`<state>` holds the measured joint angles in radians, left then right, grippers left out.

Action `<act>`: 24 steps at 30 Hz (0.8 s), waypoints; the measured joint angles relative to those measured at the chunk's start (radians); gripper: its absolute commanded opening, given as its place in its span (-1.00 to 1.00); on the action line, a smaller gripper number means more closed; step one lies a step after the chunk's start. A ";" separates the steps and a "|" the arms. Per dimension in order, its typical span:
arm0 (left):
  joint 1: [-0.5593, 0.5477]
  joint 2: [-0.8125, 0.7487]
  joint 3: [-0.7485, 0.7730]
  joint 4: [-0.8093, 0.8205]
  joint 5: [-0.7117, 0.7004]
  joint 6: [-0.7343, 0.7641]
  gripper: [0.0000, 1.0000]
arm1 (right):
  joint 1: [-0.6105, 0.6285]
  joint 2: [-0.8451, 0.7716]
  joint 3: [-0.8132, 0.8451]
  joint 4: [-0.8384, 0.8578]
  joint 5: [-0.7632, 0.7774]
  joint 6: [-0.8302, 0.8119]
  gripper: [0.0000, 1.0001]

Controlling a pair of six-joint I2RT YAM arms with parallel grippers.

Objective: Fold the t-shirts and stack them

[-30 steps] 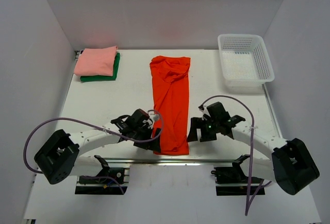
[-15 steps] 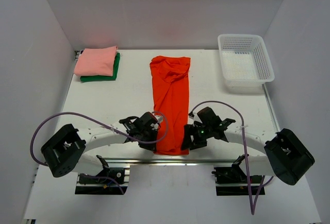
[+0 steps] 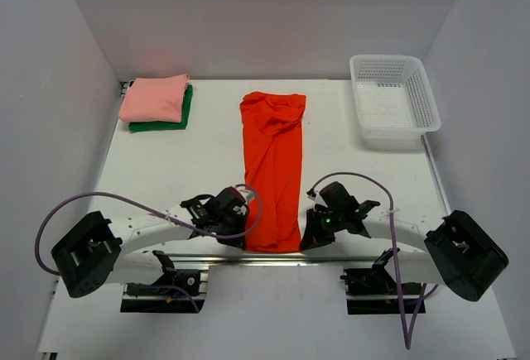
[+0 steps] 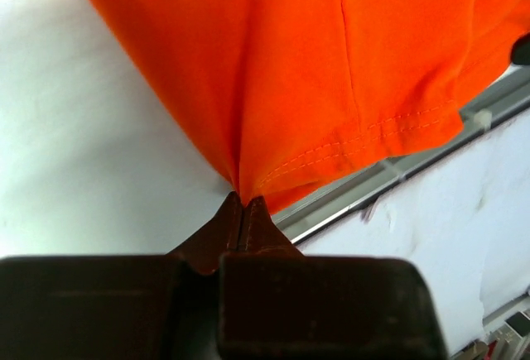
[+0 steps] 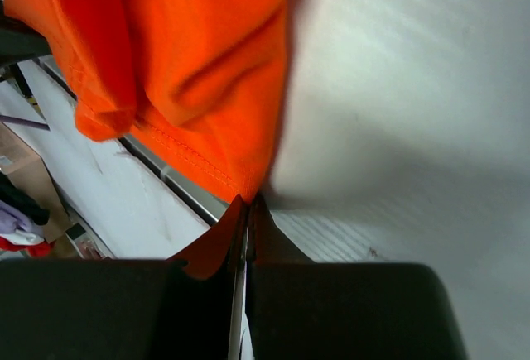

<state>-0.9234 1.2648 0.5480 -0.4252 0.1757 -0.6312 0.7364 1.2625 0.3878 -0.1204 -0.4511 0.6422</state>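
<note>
A bright orange-red t-shirt [image 3: 273, 165] lies folded into a long strip down the middle of the table, its hem at the near edge. My left gripper [image 3: 242, 234] is shut on the hem's left corner; in the left wrist view the orange cloth [image 4: 331, 70] runs into the closed tips of that gripper [image 4: 243, 203]. My right gripper [image 3: 305, 237] is shut on the hem's right corner, and the right wrist view shows the cloth [image 5: 190, 70] pinched at the tips of this gripper [image 5: 250, 200]. A folded salmon-pink t-shirt [image 3: 155, 98] rests on a folded dark green t-shirt [image 3: 170, 122] at the far left.
A white mesh basket [image 3: 393, 99] stands at the far right corner. A metal rail [image 3: 248, 258] runs along the table's near edge just below the hem. White walls close in the left, right and back sides.
Both grippers have moved in onto the hem's near corners and closed on them; a second ago they stood open beside the shirt.
</note>
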 measured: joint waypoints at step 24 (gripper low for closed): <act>-0.002 -0.250 -0.047 -0.035 0.097 -0.083 -1.00 | 0.092 -0.365 -0.023 -0.227 0.006 -0.021 -1.00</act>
<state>-0.9253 1.0145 0.5011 -0.4603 0.2729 -0.7139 0.8288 0.8974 0.3649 -0.3477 -0.4454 0.6212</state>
